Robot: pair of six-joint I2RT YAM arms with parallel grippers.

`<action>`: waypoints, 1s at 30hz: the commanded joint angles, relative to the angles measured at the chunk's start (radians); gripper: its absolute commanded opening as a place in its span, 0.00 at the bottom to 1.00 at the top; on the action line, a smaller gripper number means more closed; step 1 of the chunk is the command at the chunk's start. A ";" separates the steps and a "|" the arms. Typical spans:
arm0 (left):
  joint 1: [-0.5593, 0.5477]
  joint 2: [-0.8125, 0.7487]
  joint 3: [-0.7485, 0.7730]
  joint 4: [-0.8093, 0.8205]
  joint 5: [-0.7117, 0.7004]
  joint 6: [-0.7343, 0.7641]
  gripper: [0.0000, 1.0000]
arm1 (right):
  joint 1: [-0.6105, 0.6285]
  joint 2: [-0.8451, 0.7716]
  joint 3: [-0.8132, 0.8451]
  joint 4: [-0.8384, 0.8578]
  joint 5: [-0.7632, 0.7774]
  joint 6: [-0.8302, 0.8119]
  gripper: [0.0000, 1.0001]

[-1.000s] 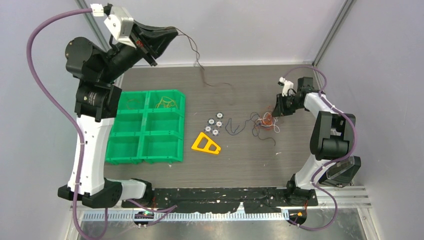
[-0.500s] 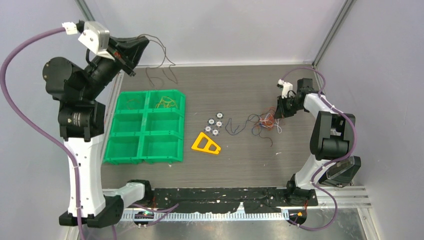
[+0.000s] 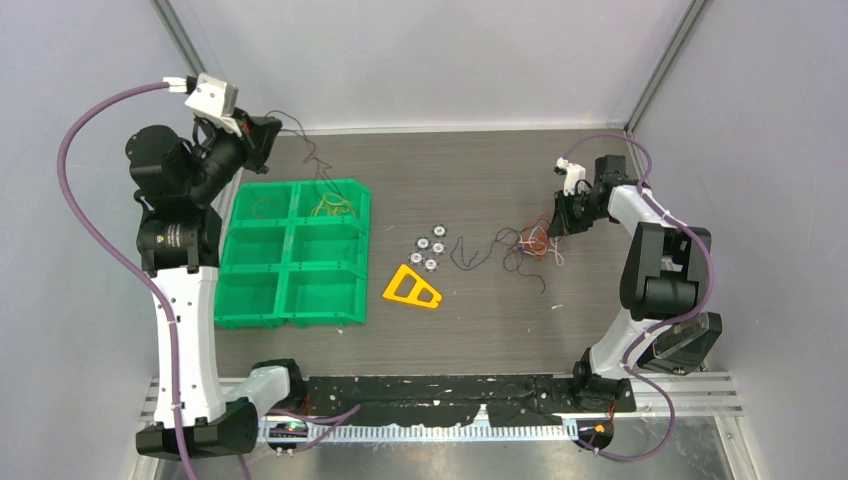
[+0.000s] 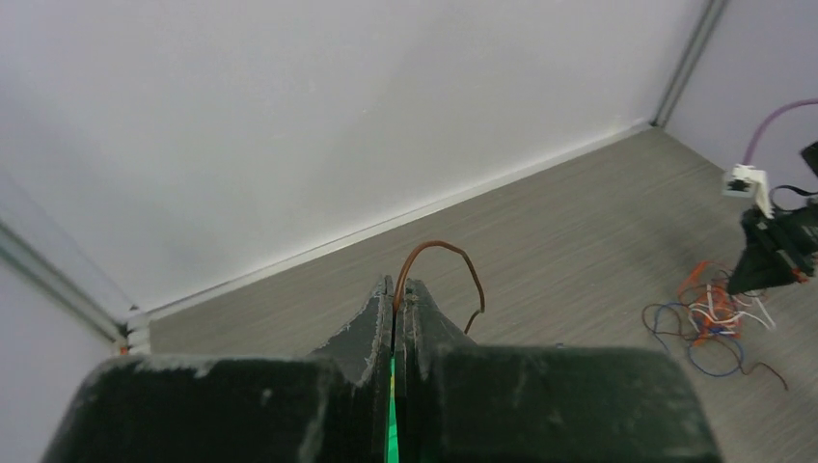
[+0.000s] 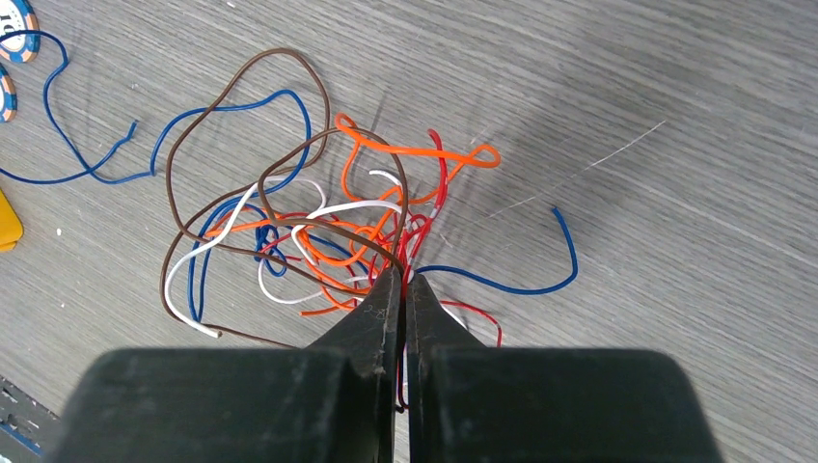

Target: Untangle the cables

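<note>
The cables are a tangle (image 3: 530, 242) of orange, red, white, blue and brown wires on the table at the right, also in the right wrist view (image 5: 328, 227). My right gripper (image 5: 397, 280) is shut on red and brown strands at the tangle's edge; from above it sits low at the tangle's right side (image 3: 553, 226). My left gripper (image 4: 397, 286) is shut on a single brown wire (image 4: 446, 248). From above it is raised at the rear left (image 3: 270, 130), and the brown wire (image 3: 312, 165) hangs from it over the back of the green tray.
A green six-compartment tray (image 3: 290, 268) stands at the left, with yellow wires (image 3: 330, 207) and a darker wire (image 3: 265, 208) in its rear compartments. An orange triangular piece (image 3: 412, 288), several small round tokens (image 3: 430, 247) and a loose blue wire (image 3: 470, 252) lie mid-table.
My left arm has swung left and down with the brown wire, from high above the rear centre to over the tray's back edge. The right gripper has stayed at the tangle.
</note>
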 commanded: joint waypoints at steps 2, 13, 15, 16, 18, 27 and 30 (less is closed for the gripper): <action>0.097 -0.052 0.039 -0.086 -0.064 0.030 0.00 | -0.001 -0.041 0.029 -0.007 -0.020 0.002 0.05; 0.361 -0.074 0.042 -0.210 -0.068 0.105 0.00 | 0.001 -0.022 0.043 -0.009 -0.026 0.005 0.05; 0.408 -0.059 0.060 -0.212 -0.045 0.104 0.00 | 0.001 -0.013 0.053 -0.015 -0.025 0.005 0.05; 0.427 -0.052 0.072 -0.211 -0.032 0.100 0.00 | 0.001 -0.007 0.056 -0.017 -0.026 0.005 0.05; 0.462 -0.031 0.110 -0.223 -0.009 0.098 0.00 | 0.004 -0.002 0.062 -0.020 -0.026 0.006 0.06; 0.493 -0.007 -0.020 -0.248 0.015 0.207 0.00 | 0.006 0.008 0.071 -0.023 -0.032 0.008 0.06; 0.496 0.004 -0.108 -0.232 0.007 0.256 0.00 | 0.006 0.009 0.071 -0.025 -0.033 0.010 0.05</action>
